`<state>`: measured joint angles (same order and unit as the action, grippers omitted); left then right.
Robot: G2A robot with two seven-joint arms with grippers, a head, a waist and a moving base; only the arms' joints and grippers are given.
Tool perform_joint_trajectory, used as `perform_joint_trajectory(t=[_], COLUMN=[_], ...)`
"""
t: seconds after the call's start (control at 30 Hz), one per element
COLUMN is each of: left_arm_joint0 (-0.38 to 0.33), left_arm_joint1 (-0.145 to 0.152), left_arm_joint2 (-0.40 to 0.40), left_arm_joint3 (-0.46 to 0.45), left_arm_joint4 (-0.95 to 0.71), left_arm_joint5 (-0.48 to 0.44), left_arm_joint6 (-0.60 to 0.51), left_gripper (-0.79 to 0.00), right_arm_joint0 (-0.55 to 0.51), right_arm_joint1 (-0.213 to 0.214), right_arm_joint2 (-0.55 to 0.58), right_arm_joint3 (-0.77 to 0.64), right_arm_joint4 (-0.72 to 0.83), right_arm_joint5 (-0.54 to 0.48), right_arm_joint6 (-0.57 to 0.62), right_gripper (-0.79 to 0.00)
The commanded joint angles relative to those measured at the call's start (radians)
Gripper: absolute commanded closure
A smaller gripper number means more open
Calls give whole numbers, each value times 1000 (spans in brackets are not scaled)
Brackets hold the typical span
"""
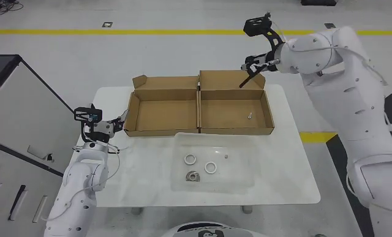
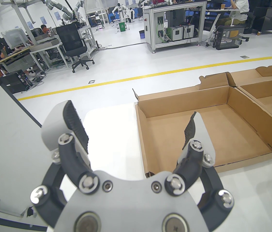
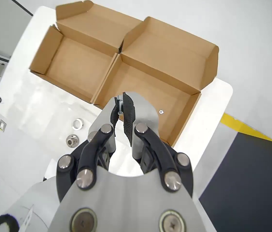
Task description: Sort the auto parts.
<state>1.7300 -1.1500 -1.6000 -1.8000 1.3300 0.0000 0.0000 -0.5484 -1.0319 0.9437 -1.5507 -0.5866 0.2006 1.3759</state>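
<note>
Right tool (image 3: 121,97) pinching small silver threaded bolt (image 3: 119,105), brown cardboard box (image 3: 165,56) open below it. Imo lower straight down b4 letting go, near the other tiny silver bolt (image 3: 161,112), so it won't bounce out. Left tool (image 2: 131,114) spread.

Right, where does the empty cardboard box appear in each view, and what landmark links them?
Top view: empty cardboard box, the one nearer the left gripper.
Left wrist view: the nearest box, just ahead of that gripper.
Right wrist view: the box without the small part.
Shared landmark: the adjoining second box.
</note>
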Motion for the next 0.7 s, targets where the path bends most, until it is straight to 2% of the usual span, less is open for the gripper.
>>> perform_joint_trajectory(t=[0.0,0.37,0.67], left_arm_joint0=[0,0,0], left_arm_joint1=[0,0,0], left_arm_joint2=[0,0,0], left_arm_joint3=[0,0,0], left_arm_joint4=[0,0,0], left_arm_joint5=[0,0,0], left_arm_joint6=[0,0,0], left_gripper=[-785,-785,-785], right_arm_joint0=[7,5,16], right_arm_joint1=[-8,-59,-97], right_arm_joint2=[-37,-198,-279], right_arm_joint3=[31,174,303], right_arm_joint4=[-17,-29,-61], right_arm_joint5=[-4,-21,-41], right_arm_joint6=[-5,-33,-53], right_gripper=[0,0,0])
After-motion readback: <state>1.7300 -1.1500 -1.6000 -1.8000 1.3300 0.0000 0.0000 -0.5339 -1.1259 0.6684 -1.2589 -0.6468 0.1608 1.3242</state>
